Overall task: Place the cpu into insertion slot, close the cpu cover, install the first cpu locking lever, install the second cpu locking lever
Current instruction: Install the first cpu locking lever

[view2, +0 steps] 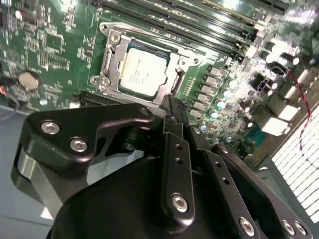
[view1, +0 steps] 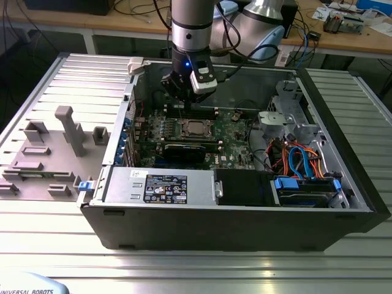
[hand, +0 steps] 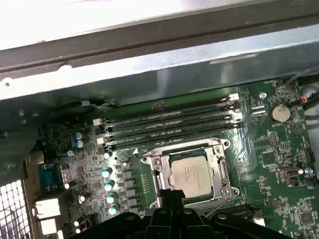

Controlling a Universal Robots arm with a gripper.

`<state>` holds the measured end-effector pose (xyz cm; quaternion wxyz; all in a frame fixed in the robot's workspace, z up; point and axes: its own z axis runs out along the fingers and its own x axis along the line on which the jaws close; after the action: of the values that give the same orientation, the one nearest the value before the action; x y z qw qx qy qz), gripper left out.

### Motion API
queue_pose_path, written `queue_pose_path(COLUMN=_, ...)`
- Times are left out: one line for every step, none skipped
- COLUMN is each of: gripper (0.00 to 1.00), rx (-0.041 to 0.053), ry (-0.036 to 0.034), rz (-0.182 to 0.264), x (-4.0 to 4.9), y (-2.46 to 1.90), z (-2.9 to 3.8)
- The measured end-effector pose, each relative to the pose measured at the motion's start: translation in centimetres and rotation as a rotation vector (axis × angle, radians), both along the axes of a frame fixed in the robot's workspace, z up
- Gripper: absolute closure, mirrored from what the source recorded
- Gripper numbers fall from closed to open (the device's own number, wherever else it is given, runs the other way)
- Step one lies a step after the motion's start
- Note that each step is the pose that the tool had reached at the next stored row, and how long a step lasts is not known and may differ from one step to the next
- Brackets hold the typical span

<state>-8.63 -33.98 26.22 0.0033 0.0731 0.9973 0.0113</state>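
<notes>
cpu (hand: 192, 172): small flat square chip with a dull silver metal top. It is seated in the socket, directly beneath and just ahead of the pincer tips.
pincer (view2: 170, 108): black two-finger tool on the arm. The fingers are clenched tip to tip with nothing between them. It hovers over the socket edge nearest it; I cannot tell if it is touching.
insertion slot (view2: 115, 38): small square socket with a shiny metal rim, on the green circuit board (hand: 279, 164). It sits under the tips and is occupied.
cpu cover (view2: 107, 62): thin silvery frame plate with a square window. It looks laid flat around the chip, whose top shows through the window.
locking levers: too thin to pick out with confidence, so you can't confirm either is latched.
neighbours: long black memory slots (hand: 169, 124) lie just beyond the socket from the pincer. A row of small round capacitors (hand: 108, 186) stands close to one side of the tips.
case: dark open computer case (view1: 245, 226). The arm reaches down inside it.
risk, pins: if the chip sits slightly skewed, pressing on the frame could bend socket contacts. Watch for a raised corner.
risk, slip: closed tips on a thin wire lever have little purchase. A slip would scrape the board or clip the capacitors.
risk, cover: if the frame isn't fully flat, a lever may miss its hook and spring back.
</notes>
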Motion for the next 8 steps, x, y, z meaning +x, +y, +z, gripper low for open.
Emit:
queue_pose_path(gripper=0.89, rx=0.0000, ry=0.0000, rz=0.020, x=0.00, y=0.00, z=-0.01)
queue_pose_path(gripper=0.89, rx=0.0000, ry=0.0000, rz=0.037, x=0.00, y=0.00, z=-0.02)
queue_pose_path(gripper=0.89, rx=0.0000, ry=-0.0001, rz=0.049, x=0.00, y=0.00, z=-0.03)
queue_pose_path(gripper=0.89, rx=0.0000, ry=-0.0001, rz=0.060, x=-0.01, y=0.00, z=-0.03)
queue_pose_path(gripper=0.89, rx=0.0000, ry=0.0000, rz=0.066, x=-0.01, y=0.00, z=-0.03)
queue_pose_path(gripper=0.89, rx=0.0000, ry=0.0000, rz=0.067, x=-0.01, y=0.00, z=-0.04)
queue_pose_path(gripper=0.89, rx=0.0000, ry=0.0000, rz=0.068, x=-0.01, y=0.00, z=-0.04)
queue_pose_path(gripper=0.89, rx=0.0001, ry=0.0000, rz=0.071, x=-0.01, y=0.00, z=-0.04)
